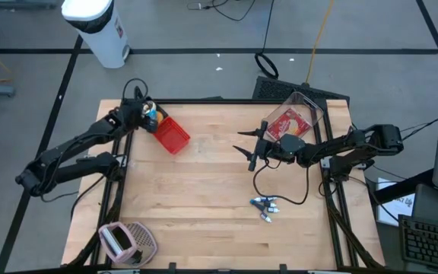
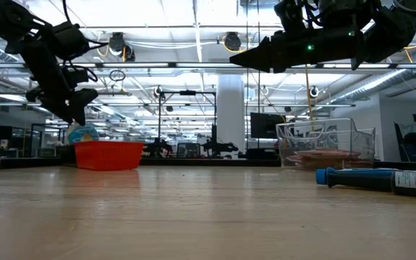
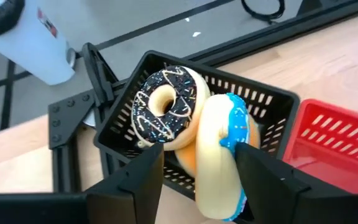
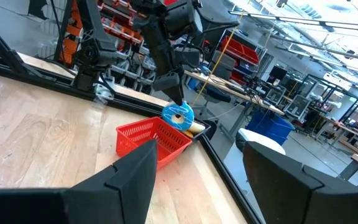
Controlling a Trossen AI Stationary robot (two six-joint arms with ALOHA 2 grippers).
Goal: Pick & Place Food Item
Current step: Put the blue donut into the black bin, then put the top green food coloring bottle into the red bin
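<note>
My left gripper [image 3: 197, 180] over black basket [image 3: 123, 121], fingers apart around blue doughnut [image 3: 219, 158], letting it drop beside chocolate doughnut [image 3: 166, 106]. Right gripper [image 1: 252, 150] waits mid-table, wide, empty.

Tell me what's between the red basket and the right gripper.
Only bare tabletop, per the high view: the red basket sits left, the right gripper hovers right, nothing between.

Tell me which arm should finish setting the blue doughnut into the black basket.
Left. The left gripper is right over the black basket, its open fingers flanking the blue doughnut, which leans on the chocolate doughnut. The right gripper hangs open mid-table, far from the basket.
</note>
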